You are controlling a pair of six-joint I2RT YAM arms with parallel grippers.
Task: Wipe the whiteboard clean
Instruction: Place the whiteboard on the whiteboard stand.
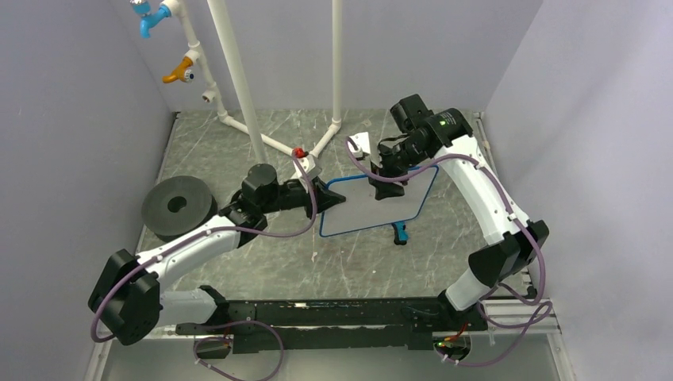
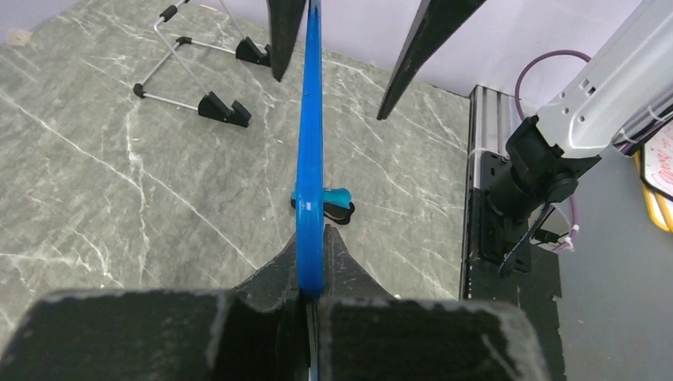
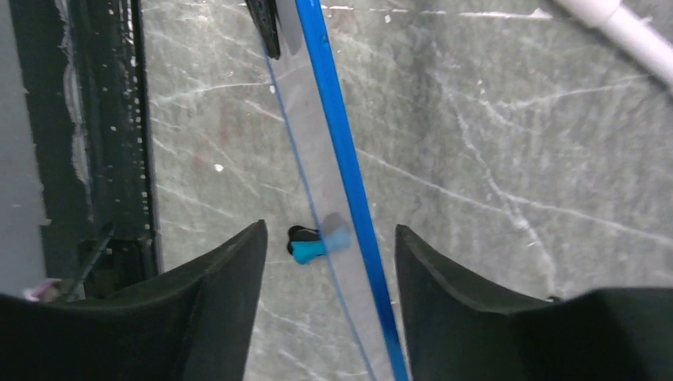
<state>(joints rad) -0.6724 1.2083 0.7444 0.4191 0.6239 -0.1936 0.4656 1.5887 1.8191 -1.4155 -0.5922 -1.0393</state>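
Note:
The whiteboard point(image 1: 373, 210), white with a thin blue rim, is held off the table and shows no writing in the top view. My left gripper point(image 1: 325, 197) is shut on its left edge. In the left wrist view the blue rim point(image 2: 309, 151) runs edge-on out of that gripper point(image 2: 316, 262). My right gripper point(image 1: 389, 186) stands open astride the board's far edge. In the right wrist view the rim point(image 3: 341, 143) passes between its fingers point(image 3: 329, 228) with a gap on each side.
A small blue and black object point(image 1: 401, 232) lies on the table under the board's near right corner. A black disc point(image 1: 178, 206) sits at the left. White pipes point(image 1: 238, 79) rise at the back. A silver wire stand point(image 2: 190, 87) with black feet stands beyond the board.

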